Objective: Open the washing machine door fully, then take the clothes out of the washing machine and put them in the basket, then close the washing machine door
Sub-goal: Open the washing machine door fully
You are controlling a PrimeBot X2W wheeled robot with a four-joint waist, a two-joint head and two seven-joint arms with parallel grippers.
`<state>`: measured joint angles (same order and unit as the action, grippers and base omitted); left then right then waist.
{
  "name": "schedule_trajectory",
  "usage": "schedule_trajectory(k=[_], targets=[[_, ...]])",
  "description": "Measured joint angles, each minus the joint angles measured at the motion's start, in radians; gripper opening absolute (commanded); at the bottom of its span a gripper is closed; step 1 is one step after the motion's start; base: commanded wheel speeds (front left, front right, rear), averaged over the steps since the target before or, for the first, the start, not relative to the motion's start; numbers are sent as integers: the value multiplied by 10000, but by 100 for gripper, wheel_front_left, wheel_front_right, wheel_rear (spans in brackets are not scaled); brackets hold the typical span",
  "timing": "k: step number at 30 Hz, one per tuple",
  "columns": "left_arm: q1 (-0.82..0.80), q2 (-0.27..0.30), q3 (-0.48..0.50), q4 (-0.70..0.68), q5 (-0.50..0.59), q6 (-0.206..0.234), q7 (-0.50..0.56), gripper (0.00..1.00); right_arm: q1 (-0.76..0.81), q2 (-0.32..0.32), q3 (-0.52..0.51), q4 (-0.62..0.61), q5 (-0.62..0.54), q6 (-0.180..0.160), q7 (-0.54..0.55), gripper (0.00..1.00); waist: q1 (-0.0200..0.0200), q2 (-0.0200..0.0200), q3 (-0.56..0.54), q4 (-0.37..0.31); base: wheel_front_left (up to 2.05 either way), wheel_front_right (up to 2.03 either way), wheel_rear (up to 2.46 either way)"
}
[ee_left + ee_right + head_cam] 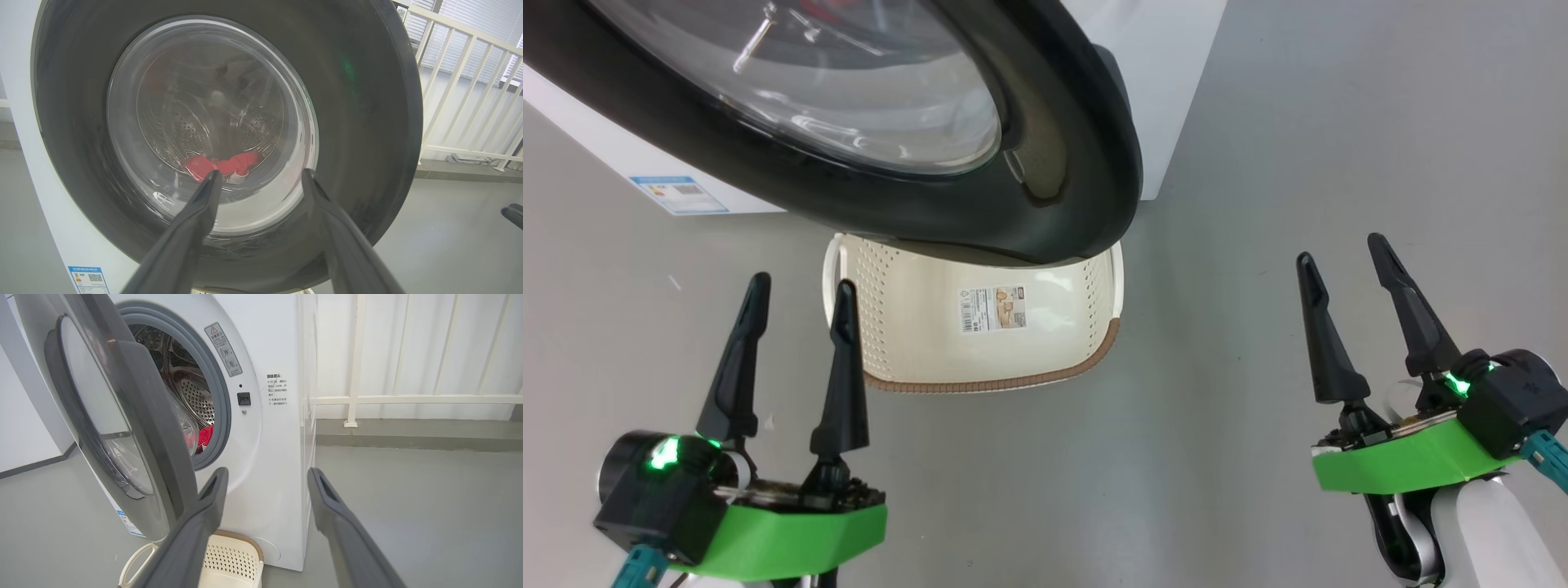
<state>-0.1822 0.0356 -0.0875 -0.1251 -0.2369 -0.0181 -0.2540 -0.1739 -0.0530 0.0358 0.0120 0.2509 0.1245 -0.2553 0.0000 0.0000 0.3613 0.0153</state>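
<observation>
Presently, nearest first. Left gripper (802, 286), near left: fingers spread apart, holding nothing, just beside the basket's left side. Right gripper (1341, 249), near right: likewise spread and empty, over bare grey floor (1241, 204). Basket (907, 327), between the two and farther off: on the floor, paper sticker (992, 308) on its bottom, far end beneath the door. Washing machine door (1086, 147): partly swung out, overhanging the basket. Washing machine (1176, 73), farthest: white, blue label (678, 194) low on the left. Clothes (229, 163): red, low in the steel drum (184, 130), behind the door glass.
</observation>
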Motion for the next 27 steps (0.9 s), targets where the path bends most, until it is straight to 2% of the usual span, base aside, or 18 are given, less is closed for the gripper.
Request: schedule_trajectory(k=[4,9,12,18,27], targets=[[0,0,-8,-36,77,4,0,100,-202,0,82,188,128,0,0,0,-1,0,47,22,0,0,0],[-5,0,-125,-184,136,13,0,100,-948,-4,146,589,842,-2,0,0,0,0,116,119,0,0,0],[-8,0,-180,-222,-8,13,0,100,-1346,-4,230,794,1941,-2,240,0,0,0,158,207,0,0,0],[-31,0,-357,-311,-132,15,0,100,-2384,-23,416,895,4527,-2,1390,0,0,0,343,400,0,0,0],[-335,0,-451,-341,-290,17,0,100,-4280,-58,-23,1586,8251,-2,3950,0,0,0,740,748,0,0,0]])
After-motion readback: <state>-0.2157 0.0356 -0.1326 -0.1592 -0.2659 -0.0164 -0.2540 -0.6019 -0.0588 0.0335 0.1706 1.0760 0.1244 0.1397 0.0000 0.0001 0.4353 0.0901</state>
